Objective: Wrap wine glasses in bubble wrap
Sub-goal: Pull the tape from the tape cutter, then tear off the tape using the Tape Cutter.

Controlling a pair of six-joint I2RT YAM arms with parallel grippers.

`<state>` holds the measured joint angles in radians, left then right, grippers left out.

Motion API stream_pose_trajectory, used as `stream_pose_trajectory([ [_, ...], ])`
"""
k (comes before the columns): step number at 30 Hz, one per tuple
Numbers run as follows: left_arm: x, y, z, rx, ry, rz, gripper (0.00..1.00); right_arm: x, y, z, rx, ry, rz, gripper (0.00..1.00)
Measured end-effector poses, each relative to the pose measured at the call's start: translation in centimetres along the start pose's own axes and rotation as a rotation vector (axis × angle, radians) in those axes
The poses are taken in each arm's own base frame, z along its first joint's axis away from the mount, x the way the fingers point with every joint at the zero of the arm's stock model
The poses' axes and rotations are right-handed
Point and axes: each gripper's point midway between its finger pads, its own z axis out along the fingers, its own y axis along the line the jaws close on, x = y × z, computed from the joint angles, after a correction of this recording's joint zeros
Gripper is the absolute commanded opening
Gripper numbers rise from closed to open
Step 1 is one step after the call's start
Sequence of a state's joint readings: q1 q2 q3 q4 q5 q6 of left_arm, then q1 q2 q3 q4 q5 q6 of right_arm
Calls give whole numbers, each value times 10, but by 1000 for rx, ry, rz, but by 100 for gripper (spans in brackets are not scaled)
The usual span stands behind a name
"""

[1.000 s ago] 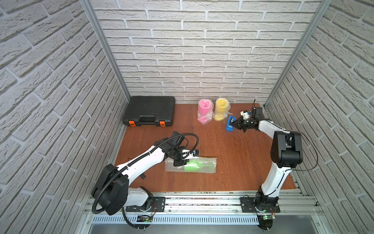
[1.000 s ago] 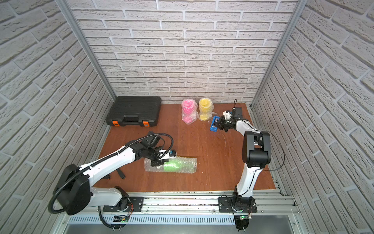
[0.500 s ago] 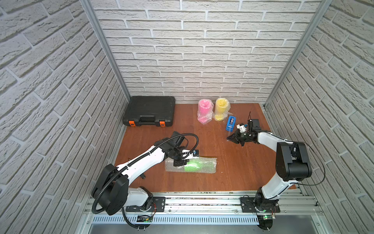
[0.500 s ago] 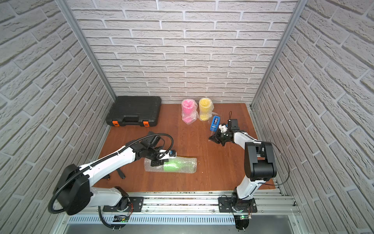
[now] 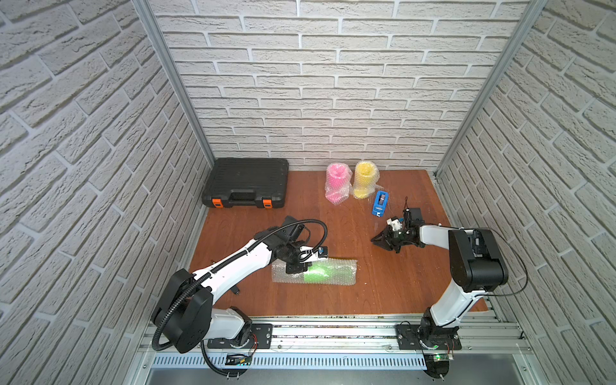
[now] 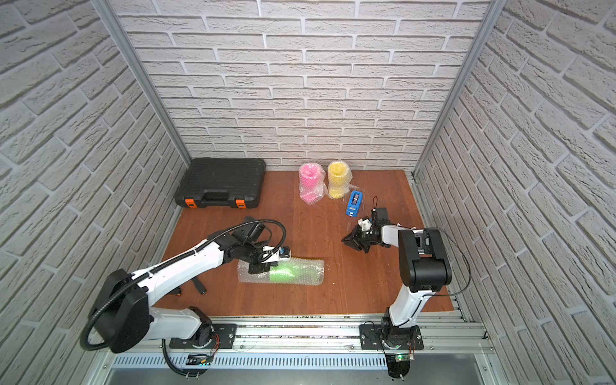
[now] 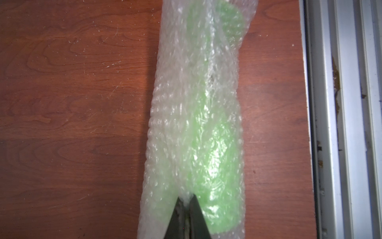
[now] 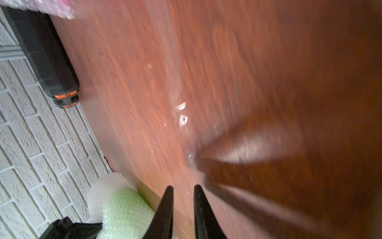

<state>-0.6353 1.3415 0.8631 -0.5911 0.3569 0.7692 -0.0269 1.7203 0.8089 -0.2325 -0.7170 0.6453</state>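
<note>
Your right gripper (image 5: pixel 375 239) has come off the blue tape dispenser (image 5: pixel 380 202) and swung out over the middle of the table (image 5: pixel 333 230), toward the roll. Nothing else has shifted.

So, the green goblet (image 5: pixel 316 274): it's lying on its side near the front of the table, rolled up in bubble wrap (image 5: pixel 346 271) that sticks out past both ends. Your left gripper (image 7: pixel 186 201) has its fingers pressed together on a pinch of that wrap (looks like it's pinning the seam so the roll doesn't spring open). The right one's fingers stand a little apart in the wrist view. There's a faint clear strip in front of them that could be tape, but it's too blurry to say whether they're carrying it.

Further back, the pink goblet (image 5: pixel 336 183) and yellow goblet (image 5: pixel 364 178) stand upright by the wall, both already wrapped, with the black tool case (image 5: pixel 248 183) off to the side.

I'd call it two down, one nearly there. The green roll just needs taping shut, and I can't see any tape on it yet.
</note>
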Motion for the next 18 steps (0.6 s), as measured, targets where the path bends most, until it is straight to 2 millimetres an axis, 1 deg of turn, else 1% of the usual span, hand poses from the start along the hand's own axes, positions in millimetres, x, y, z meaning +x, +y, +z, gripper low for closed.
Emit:
stream_pose_trajectory([
  [2,0,0,0,-1,0,1,8,14,2,-9,7,6,-5,27],
  [3,0,0,0,-1,0,1,8,18,6,-15,9,-1,-17,28],
  [5,0,0,0,-1,0,0,8,18,18,-30,0,-39,-61,32],
  [7,0,0,0,-1,0,1,8,11,31,-46,-15,-95,-105,34],
  [9,0,0,0,0,0,1,8,-3,42,-60,-34,-148,-141,34],
  [12,0,0,0,1,0,1,8,-30,50,-67,-44,-194,-172,34],
  [15,0,0,0,1,0,1,8,-61,52,-63,-45,-215,-197,34],
  [18,0,0,0,2,0,1,8,-91,52,-51,-40,-226,-230,35],
])
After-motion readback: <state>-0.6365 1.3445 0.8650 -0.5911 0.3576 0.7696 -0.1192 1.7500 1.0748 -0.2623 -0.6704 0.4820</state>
